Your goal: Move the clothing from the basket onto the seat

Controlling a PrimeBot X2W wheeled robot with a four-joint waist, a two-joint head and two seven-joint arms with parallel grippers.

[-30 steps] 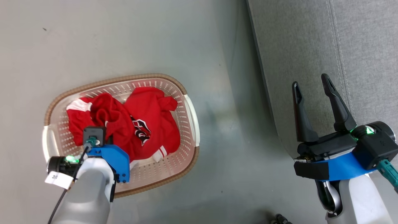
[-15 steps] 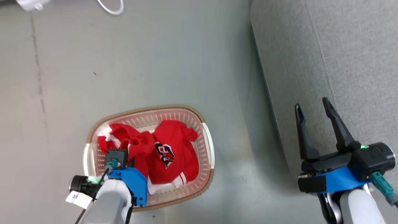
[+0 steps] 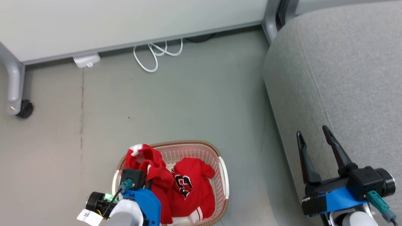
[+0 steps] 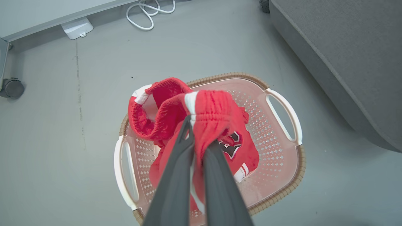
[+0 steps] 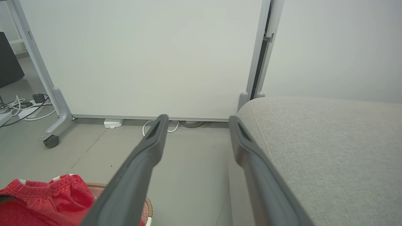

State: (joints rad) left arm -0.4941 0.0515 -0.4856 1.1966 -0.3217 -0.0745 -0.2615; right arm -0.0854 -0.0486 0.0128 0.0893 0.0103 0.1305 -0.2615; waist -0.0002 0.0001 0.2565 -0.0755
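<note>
Red soft-fabric garment (image 4: 213, 106), white stripes: pinched in closed left gripper (image 4: 198, 125), held over cream perforated plastic basket (image 4: 226, 75), brown-rimmed, on floor (image 3: 188, 103) left of light-grey upholstered seat (image 3: 345, 78). Lift until hem clears rim, then swing right. Right gripper (image 3: 312, 131) spread, empty, at seat's left edge. Count: garments two (logo garment (image 3: 194, 191) in basket); basket one; seat one.

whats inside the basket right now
Red clothing: a piece with a black-and-white logo lies in the basket, and more red fabric hangs from the shut left end effector. The floor beneath the fabric is hidden.
</note>
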